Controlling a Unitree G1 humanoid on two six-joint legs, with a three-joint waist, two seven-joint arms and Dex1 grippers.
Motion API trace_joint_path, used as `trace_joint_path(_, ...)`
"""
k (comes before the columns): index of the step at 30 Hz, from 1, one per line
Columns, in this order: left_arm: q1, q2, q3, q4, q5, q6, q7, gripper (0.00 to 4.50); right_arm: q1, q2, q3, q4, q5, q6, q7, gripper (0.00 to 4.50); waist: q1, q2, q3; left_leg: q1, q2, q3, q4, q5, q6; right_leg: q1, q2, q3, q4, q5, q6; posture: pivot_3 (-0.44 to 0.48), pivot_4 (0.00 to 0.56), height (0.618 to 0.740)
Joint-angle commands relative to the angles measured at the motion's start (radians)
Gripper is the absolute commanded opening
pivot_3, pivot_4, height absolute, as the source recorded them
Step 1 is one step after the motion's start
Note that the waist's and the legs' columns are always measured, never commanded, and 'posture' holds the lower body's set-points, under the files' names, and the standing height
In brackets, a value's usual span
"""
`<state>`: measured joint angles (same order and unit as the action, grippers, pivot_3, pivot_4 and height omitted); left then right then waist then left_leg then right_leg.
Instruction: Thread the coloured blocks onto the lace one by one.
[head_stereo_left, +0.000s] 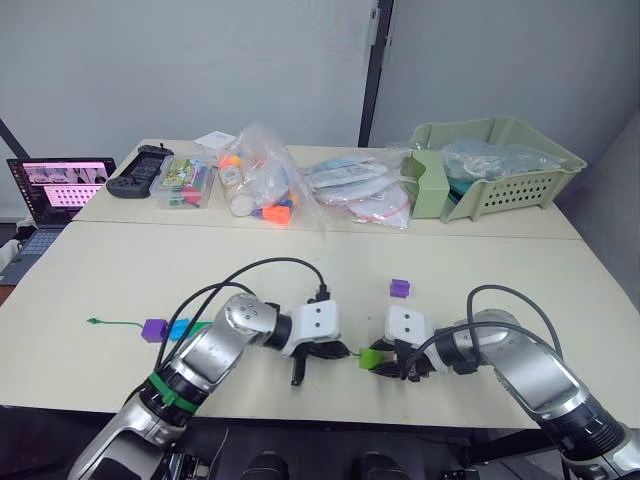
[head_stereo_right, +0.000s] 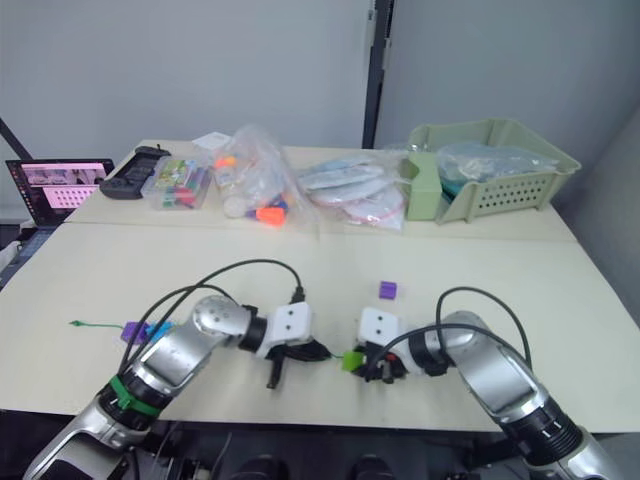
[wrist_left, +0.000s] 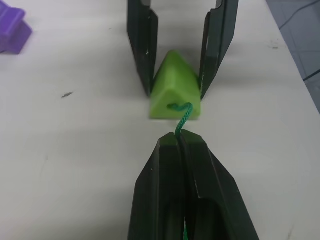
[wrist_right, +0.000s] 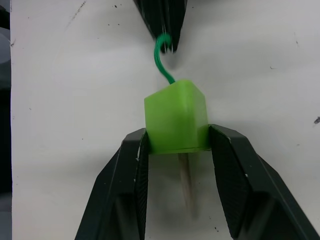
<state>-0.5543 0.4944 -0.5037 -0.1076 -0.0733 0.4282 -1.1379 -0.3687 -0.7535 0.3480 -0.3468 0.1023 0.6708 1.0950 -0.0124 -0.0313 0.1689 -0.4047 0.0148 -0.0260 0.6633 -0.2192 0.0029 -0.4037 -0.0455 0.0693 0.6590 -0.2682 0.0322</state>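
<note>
Two grippers meet at near table edge: right gripper (wrist_right: 176, 145) clamps lime block (wrist_right: 176, 116) steady w/ pale tip poking through, while left gripper (wrist_left: 181, 145), pinched tight on lace (wrist_left: 182, 116), feeds cord thru.

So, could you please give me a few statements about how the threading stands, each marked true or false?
1. The right gripper holds the lime green block between its fingers. True.
2. The left gripper is open and empty. False: it is shut on the lace.
3. The pale tip has come out of the block's far side. True.
4. The loose purple block sits in the green basket. False: it lies on the table.
5. A purple block is already on the lace. True.
</note>
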Motion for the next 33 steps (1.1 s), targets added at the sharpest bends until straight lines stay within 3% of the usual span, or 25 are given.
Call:
trace_joint_path(1, -0.022, -0.01, -0.031, -0.007, 0.026, 0.027, 0.001, 0.06, 0.007, -0.009, 0.015, -0.017, 0.002, 0.016, -0.008, 1.32, -0.001, 0.0, 0.0, 0.0, 0.0, 0.0, 0.0, 0.0, 0.0, 0.0, 0.0, 0.0, 0.0, 0.0, 0.0, 0.0, 0.15, 0.74)
trace_joint_path(8, -0.029, -0.01, -0.015, 0.0, 0.059, 0.045, 0.049, 0.06, 0.008, -0.011, 0.019, -0.021, 0.004, 0.024, -0.014, 1.32, -0.001, 0.0, 0.0, 0.0, 0.0, 0.0, 0.0, 0.0, 0.0, 0.0, 0.0, 0.0, 0.0, 0.0, 0.0, 0.0, 0.15, 0.74)
trace_joint_path(18, -0.028, 0.058, 0.05, -0.073, -0.024, 0.086, -0.024, 3.19, 0.009, 0.001, 0.02, -0.017, 0.007, 0.033, -0.031, 1.32, -0.002, 0.0, 0.0, 0.0, 0.001, 0.0, 0.0, 0.0, 0.0, 0.0, 0.0, 0.0, 0.001, 0.0, 0.0, 0.0, 0.15, 0.74)
trace_joint_path(19, -0.034, 0.06, 0.058, -0.079, -0.041, 0.103, -0.032, 3.54, 0.008, 0.002, 0.02, -0.017, 0.009, 0.034, -0.034, 1.82, -0.002, 0.0, 0.0, 0.0, 0.001, 0.0, 0.0, 0.0, 0.0, 0.0, 0.0, 0.0, 0.0, 0.0, 0.0, 0.0, 0.15, 0.74)
trace_joint_path(20, -0.04, 0.058, 0.063, -0.084, -0.055, 0.116, -0.037, 3.55, 0.008, 0.004, 0.019, -0.016, 0.01, 0.036, -0.035, 2.37, -0.002, 0.0, 0.0, 0.0, 0.001, 0.0, 0.0, 0.0, 0.0, 0.0, 0.0, 0.0, 0.0, 0.0, 0.0, 0.0, 0.15, 0.74)
trace_joint_path(26, -0.064, 0.016, 0.032, -0.078, -0.05, 0.141, -0.012, 3.55, 0.004, 0.017, 0.002, -0.017, 0.022, 0.048, -0.054, 4.41, -0.002, 0.0, 0.0, 0.0, 0.0, 0.0, 0.0, 0.0, 0.0, 0.0, 0.0, 0.0, 0.0, 0.0, 0.0, 0.0, 0.15, 0.74)
trace_joint_path(30, -0.077, -0.019, -0.017, -0.054, -0.004, 0.132, 0.019, 3.55, 0.016, 0.002, -0.042, -0.051, 0.05, 0.069, -0.054, 4.46, -0.001, 0.0, 0.0, 0.0, 0.0, 0.0, 0.0, 0.0, 0.0, 0.0, 0.0, 0.0, 0.0, 0.0, 0.0, 0.0, 0.15, 0.74)
trace_joint_path(33, -0.098, -0.066, -0.063, -0.023, 0.034, 0.114, 0.052, 3.55, 0.095, -0.053, -0.153, -0.117, 0.116, 0.075, -0.041, 4.46, 0.006, 0.0, 0.0, -0.001, 0.0, -0.001, 0.0, 0.0, 0.0, -0.001, 0.0, 0.0, 0.0, 0.0, 0.0, 0.0, 0.15, 0.74)
